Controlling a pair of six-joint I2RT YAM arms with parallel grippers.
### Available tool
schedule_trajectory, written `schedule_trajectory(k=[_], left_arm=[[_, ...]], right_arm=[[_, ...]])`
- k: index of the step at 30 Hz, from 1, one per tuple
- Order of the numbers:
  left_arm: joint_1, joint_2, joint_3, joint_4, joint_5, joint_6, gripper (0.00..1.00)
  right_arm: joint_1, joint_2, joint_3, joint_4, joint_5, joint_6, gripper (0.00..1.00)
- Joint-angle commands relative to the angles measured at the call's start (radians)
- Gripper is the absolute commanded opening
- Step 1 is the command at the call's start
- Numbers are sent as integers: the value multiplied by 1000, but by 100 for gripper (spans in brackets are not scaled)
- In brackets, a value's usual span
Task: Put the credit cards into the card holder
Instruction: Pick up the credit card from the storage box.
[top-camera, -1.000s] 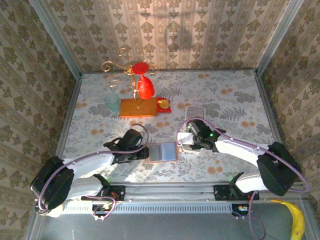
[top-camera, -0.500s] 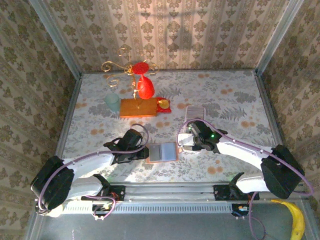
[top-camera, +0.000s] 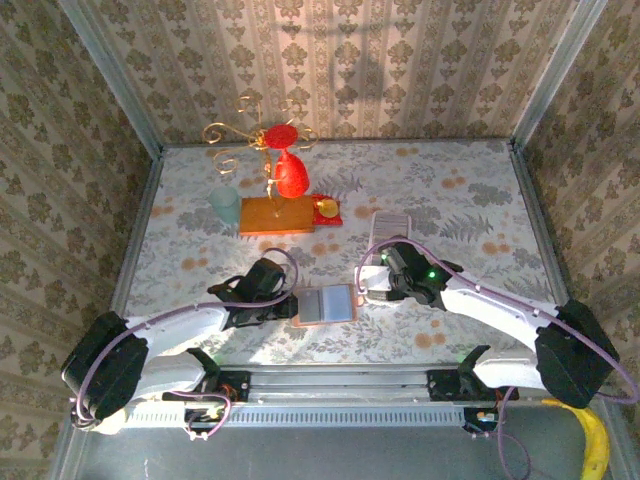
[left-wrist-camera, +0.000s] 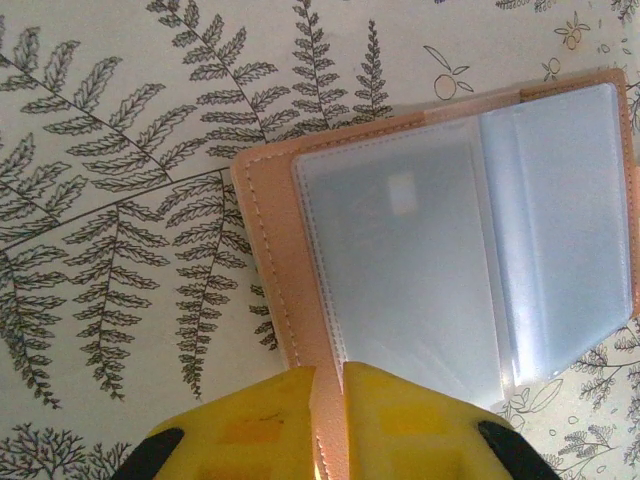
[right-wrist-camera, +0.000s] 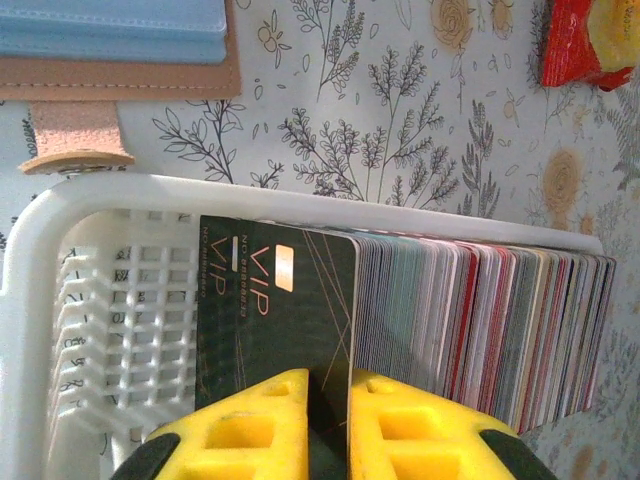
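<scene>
Left arm: stretched low over the table from its base at the near left, forearm pointing right.
Left gripper: yellow fingers pinched on the leather edge of the card holder's left side.
Card holder: lies open and flat between the two grippers, clear sleeves facing up.
Right gripper: over the white tray, clamped on a black VIP card that stands upright.
Credit cards: packed on edge in the tray, just beside the holder.
Right arm: reaches in from the near right, wrist bent down.
</scene>
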Motion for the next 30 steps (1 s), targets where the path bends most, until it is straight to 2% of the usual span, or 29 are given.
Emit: schedule_trajectory(k=[1,5,9,12,17,19,23,26,30], left_arm=[[-7,4,19,4,3,-14,15],[-7,-5,18,-2,-2,-14,15],[-8,-23,20,-17,-7,-14,16],[-7,-36,20,-21,-5,-14,18],[-8,-52,27,-25,8,-13,25],[-9,-49,32,-23,15,-14,27],[-18,-36,40,-20,18,-19,34],[-23,-24,44,-22,8,-25,38],[-24,-8,40,-31,-5,-33,38]], right_arm=[[0,-25,-7,1,48,12,15],[7,-49,3,-43,30,45,7],[13,-97,28,-142,-54,115,1],[15,-151,48,-216,-144,185,0],[21,-246,77,-278,-227,338,0],[26,-284,84,-250,-243,486,0],[26,-308,102,-138,-275,937,0],[26,-272,109,-83,-303,1306,0],[35,-202,85,10,-376,1649,0]])
